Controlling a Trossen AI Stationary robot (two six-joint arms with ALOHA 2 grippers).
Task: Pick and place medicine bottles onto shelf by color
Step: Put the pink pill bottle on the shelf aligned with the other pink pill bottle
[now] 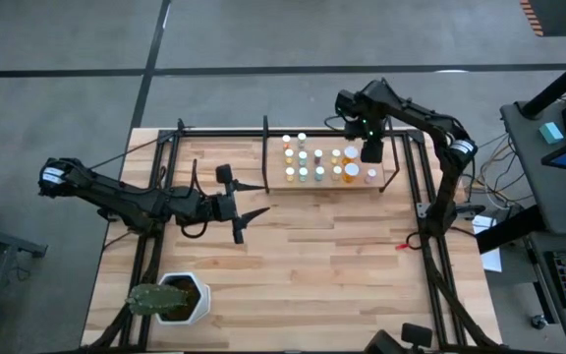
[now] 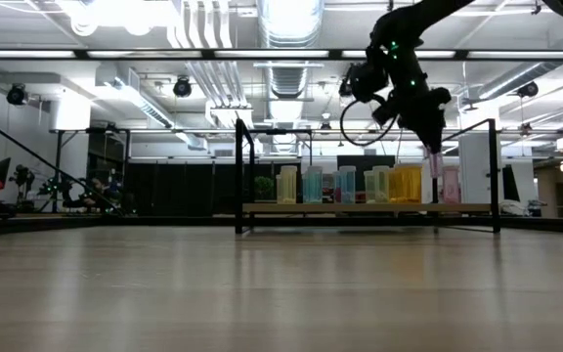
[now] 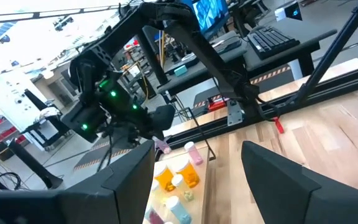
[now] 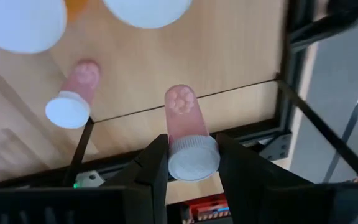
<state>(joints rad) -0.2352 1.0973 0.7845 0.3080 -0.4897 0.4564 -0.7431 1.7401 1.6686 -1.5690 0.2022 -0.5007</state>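
Gripping pink, white-capped medicine bottle (image 4: 188, 134)

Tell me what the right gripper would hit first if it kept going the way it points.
The right gripper, shut on a pink bottle, points down at the shelf; the bottle's base would probably meet bare board first, beside another pink bottle.

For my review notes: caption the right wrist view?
Right gripper holds a pink bottle by its cap above the shelf.
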